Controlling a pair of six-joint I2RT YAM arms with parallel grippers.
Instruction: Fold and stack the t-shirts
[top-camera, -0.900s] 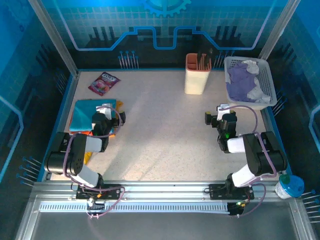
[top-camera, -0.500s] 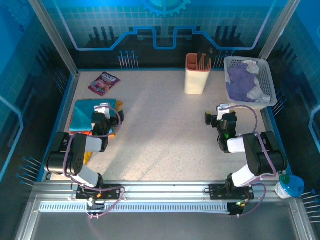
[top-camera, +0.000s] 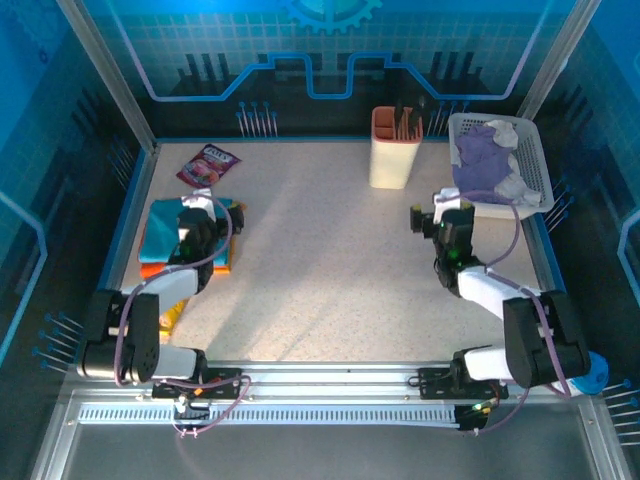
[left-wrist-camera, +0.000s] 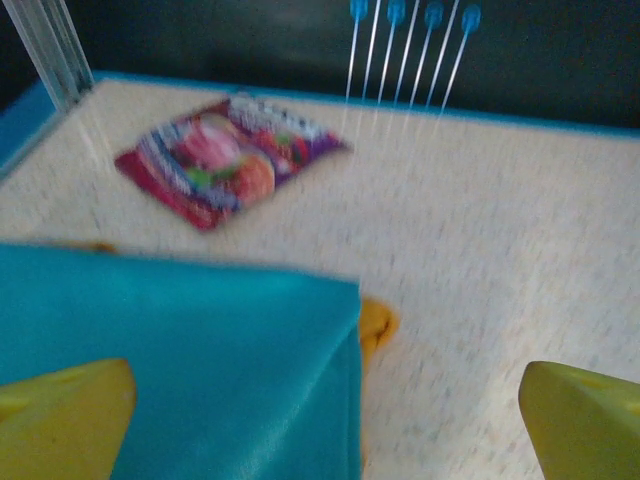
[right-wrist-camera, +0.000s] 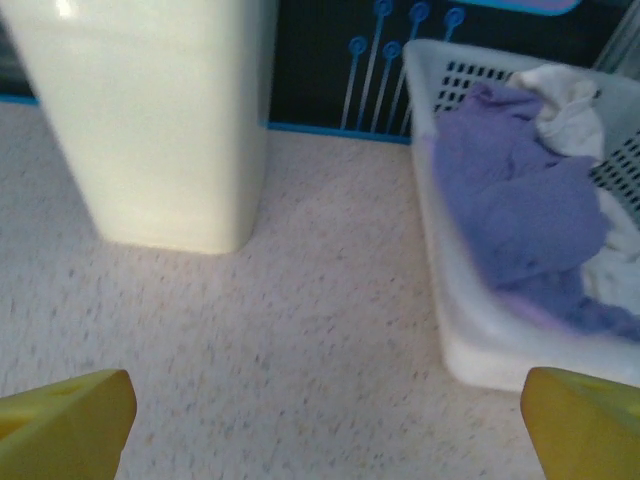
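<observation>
Left end effector (top-camera: 198, 204) advanced over t-shirts (top-camera: 160, 235).

Teal t-shirt (left-wrist-camera: 170, 350), lavender t-shirt (right-wrist-camera: 510, 210), white basket (right-wrist-camera: 470, 350), cream container (right-wrist-camera: 160, 110), speckled beige table (right-wrist-camera: 300, 350)

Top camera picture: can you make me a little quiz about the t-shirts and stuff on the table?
1. Which t-shirt lies on top of the stack? A teal, B black, C white.
2. True or false: the basket is empty.
3. Fill in: beyond the stack, flat on the table, lies a glossy ______.

Key: 1 A, the teal t-shirt. 2 False, a crumpled lavender t-shirt lies in it. 3 snack packet.
</observation>
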